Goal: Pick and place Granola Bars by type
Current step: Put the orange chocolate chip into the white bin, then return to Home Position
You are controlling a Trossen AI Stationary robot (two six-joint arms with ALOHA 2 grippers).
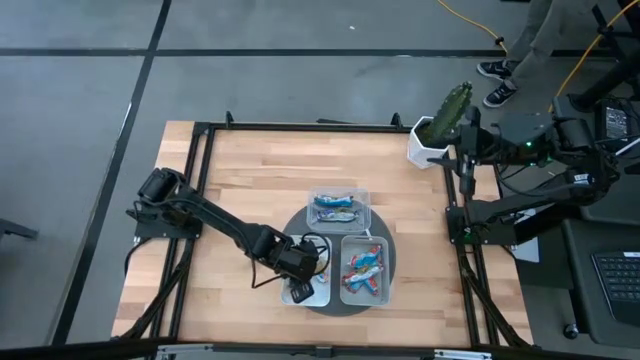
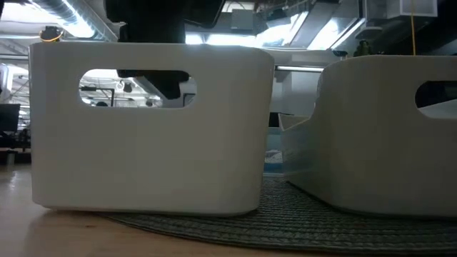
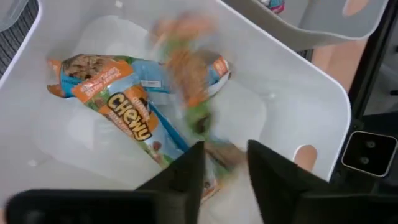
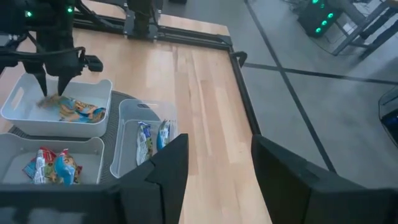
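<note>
My left gripper (image 1: 300, 284) hangs over the near-left white tray (image 1: 292, 297) on the round grey mat, fingers pointing down into it and open (image 3: 224, 149). A blue-orange granola bar (image 3: 118, 106) lies flat on that tray's floor. A second bar (image 3: 196, 87) shows blurred beneath the fingers. Red-blue bars (image 1: 364, 268) lie in the near-right white tray, and blue-silver bars (image 1: 337, 207) in the clear tray on the far side. My right gripper (image 4: 214, 146) waits open, raised by the table's right edge (image 1: 467, 178). My left gripper comes from above into the near-left tray. The lower end (image 3: 217, 158) of the blurred bar shows between its open fingers. I cannot tell whether the fingers touch it.
The three trays stand close together on the mat (image 1: 300, 225). A potted plant in a white pot (image 1: 440, 130) stands at the far right corner. Bare wood lies to the mat's left and far side. A person's feet (image 1: 497, 82) show beyond the table. The low view shows the white tray walls (image 2: 150, 143).
</note>
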